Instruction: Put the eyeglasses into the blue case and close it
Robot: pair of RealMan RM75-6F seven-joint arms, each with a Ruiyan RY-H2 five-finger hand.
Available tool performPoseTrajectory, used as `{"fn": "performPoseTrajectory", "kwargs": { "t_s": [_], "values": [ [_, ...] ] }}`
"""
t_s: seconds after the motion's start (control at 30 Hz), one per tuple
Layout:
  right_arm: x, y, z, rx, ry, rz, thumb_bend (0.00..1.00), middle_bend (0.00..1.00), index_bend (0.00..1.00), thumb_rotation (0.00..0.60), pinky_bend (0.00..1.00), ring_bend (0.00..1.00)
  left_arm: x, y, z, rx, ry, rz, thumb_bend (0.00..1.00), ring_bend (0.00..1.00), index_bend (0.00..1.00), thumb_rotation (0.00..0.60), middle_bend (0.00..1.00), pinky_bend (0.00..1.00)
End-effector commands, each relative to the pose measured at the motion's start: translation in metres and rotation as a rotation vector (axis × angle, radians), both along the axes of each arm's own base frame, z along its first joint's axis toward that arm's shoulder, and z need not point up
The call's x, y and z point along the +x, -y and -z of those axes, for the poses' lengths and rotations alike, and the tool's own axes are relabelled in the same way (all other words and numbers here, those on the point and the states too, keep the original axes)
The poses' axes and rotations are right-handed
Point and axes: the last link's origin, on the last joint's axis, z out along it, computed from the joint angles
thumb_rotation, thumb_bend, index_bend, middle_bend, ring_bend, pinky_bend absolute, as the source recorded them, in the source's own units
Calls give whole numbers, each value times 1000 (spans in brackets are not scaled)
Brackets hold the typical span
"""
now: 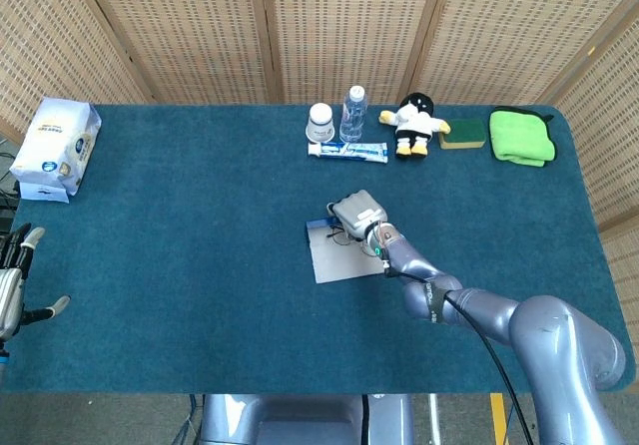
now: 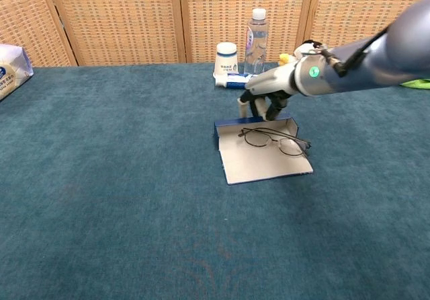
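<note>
On counter, eyeglasses lie in open blue case: thin, fragile; take by frame. Right hand curled at case's back wall, grip unclear.

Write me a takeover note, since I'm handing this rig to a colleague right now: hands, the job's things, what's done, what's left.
Right hand: behind the blue case, fingers curled down at its back edge; whether it touches the case I cannot tell.
Left hand: at the table's left edge, open, holding nothing.
Eyeglasses: folded, lying on the case's pale open flap, one temple sticking out past its right side.
Done: glasses brought onto the open case.
Left: seat them fully inside, then close the case.
</note>
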Motion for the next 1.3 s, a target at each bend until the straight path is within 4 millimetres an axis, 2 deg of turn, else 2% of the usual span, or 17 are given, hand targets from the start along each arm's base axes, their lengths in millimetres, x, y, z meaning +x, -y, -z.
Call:
{"fn": "performPoseTrajectory", "kwargs": {
  "t_s": [0.03,0.3,0.63,0.8,0.87,1.0,1.3],
  "values": [
    [-23,-4,-15,-30,-50,35,1000,325,243,600,294,277,1,1,1,-4,-1,5,0,0,0,600,0,0],
    [-47,-18,-35,-14,-102,74,1000,327,243,600,294,278,3,2,5,-18,-7,16,0,0,0,600,0,0],
    [-54,-41,-45,17,-108,46,1000,302,243,600,294,270,6,2,10,-31,-15,27,0,0,0,600,0,0],
    [-51,-41,-44,-21,-56,19,1000,186,240,600,294,139,7,2,11,-35,-18,28,0,0,0,600,0,0],
    [-41,-38,-40,-47,16,2,1000,144,227,600,294,88,7,2,11,-34,-19,30,0,0,0,600,0,0],
    [-27,-34,-28,-47,87,-4,1000,120,220,600,294,72,7,1,12,-37,-21,30,0,0,0,600,0,0],
    [-12,-29,5,10,78,34,1000,112,207,600,293,72,6,1,11,-34,-19,27,0,0,0,600,0,0]
  ]
}}
